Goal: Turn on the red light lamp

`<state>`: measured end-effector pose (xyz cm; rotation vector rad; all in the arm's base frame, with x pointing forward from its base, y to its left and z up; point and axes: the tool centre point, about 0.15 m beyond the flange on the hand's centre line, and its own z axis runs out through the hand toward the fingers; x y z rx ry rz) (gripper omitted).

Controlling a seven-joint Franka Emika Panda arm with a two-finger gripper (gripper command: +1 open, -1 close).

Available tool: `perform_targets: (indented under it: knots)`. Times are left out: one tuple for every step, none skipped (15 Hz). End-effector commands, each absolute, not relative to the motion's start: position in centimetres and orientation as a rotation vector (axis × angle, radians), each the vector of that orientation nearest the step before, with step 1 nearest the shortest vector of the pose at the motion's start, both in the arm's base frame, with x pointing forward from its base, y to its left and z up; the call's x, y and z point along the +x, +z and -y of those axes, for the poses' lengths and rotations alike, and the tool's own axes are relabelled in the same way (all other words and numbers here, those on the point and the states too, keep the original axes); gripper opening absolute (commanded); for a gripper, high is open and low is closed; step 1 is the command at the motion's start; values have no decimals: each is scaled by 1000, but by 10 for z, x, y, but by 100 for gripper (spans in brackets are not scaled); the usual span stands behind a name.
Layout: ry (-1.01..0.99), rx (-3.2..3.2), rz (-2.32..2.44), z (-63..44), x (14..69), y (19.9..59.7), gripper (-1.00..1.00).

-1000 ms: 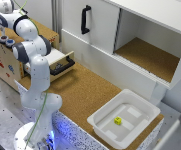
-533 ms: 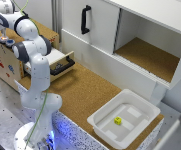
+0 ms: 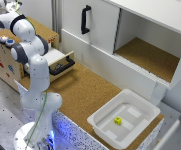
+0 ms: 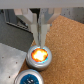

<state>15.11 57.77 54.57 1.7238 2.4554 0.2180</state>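
Note:
In the wrist view the red light lamp [image 4: 40, 55] is a small round cap with a silver-grey rim, and its face glows bright orange-red. My gripper [image 4: 40, 45] points straight down at it, fingers pressed together with nothing between them, tips on or just above the glowing face. The matching blue cap [image 4: 31, 78] sits right beside it. In the exterior view two small caps [image 3: 6, 40] sit on top of the wooden box [image 3: 5, 62] at the exterior view's left. The arm [image 3: 25, 30] bends over them, and I cannot make out the gripper there.
The wooden box has an open drawer [image 3: 60, 62] with a black handle. A white cabinet with a black door handle [image 3: 85, 20] and an open compartment [image 3: 150, 55] stands behind. A white bin [image 3: 125, 120] holding a small yellow object [image 3: 118, 120] sits on the cork surface.

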Motion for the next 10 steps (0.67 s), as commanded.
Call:
perform_targets:
  knots:
    - [18, 1778, -2428, -600, 166, 553, 100]
    - [19, 1777, -2436, -599, 166, 552, 100]
    - [17, 1782, -2437, -598, 167, 551, 100]
    - [18, 1790, -2437, -596, 168, 549, 100]
    - [25, 1805, -2440, -595, 169, 549, 100]
    - [39, 1824, -2440, -593, 169, 550, 100]
    - [53, 1848, -2444, -591, 170, 550, 100]
    - [62, 1867, -2445, -589, 171, 550, 100]
    - [69, 1879, -2449, -588, 171, 549, 100]
    - [87, 1898, -2446, -587, 173, 550, 100]
